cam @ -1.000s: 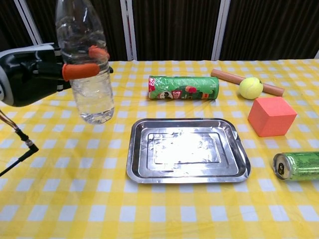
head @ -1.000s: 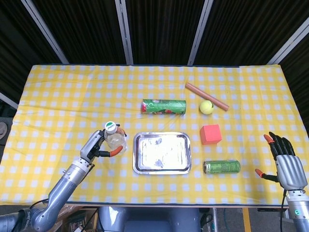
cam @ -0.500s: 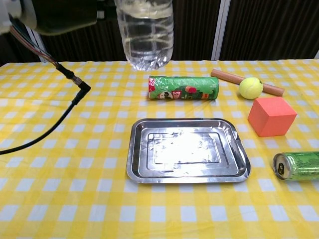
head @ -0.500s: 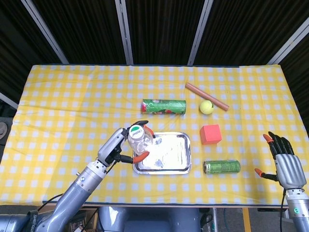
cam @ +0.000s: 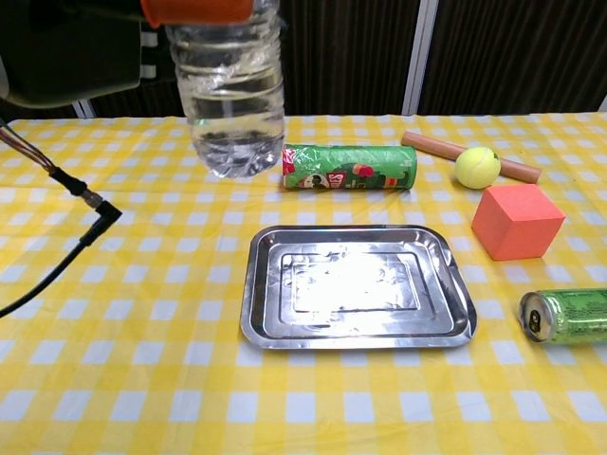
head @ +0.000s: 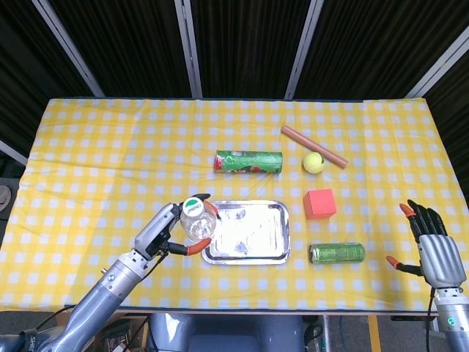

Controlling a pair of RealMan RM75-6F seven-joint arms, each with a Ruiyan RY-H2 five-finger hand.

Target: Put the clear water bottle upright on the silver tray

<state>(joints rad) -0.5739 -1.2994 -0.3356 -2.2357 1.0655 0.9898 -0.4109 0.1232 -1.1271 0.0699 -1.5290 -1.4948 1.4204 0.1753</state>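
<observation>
Table [head: 88, 147]: covered by a yellow-and-white checked cloth, dark ribbed panels behind.
Left hand [head: 165, 229]: grips the clear water bottle [cam: 230, 104] upright, raised above the cloth at the silver tray's [cam: 446, 284] left edge.
Bottle: transparent, crinkled wrap, green-and-white cap, partly filled.
Tray: shiny, rectangular.
Right hand [head: 434, 246]: at the table's right edge, fingers spread, holding nothing.

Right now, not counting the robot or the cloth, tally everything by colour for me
Green: 2, tube and can
Clear: 1, bottle
Silver: 1, tray
Yellow-green: 1, ball
Red-orange: 1, cube
Brown: 1, rod
Total: 7
</observation>
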